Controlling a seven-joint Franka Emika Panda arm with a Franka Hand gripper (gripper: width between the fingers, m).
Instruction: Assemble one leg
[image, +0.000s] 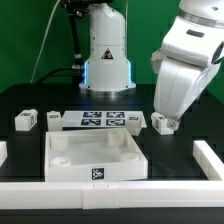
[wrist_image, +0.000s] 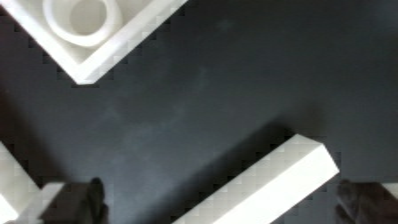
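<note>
Right, fingers spread wide, gripping nothing; bare table, white bars and a tray corner show ahead of them in the wrist view. In the exterior view the nearest leg sits just beside the fingers, a second leg is near, and two more are well apart past the marker board. Risk: no tagged leg shows between the fingers, so descending off-centre could clip it, tipping or shoving it. A white bar-shaped part, can't tell which, lies near one finger and could get struck.
</note>
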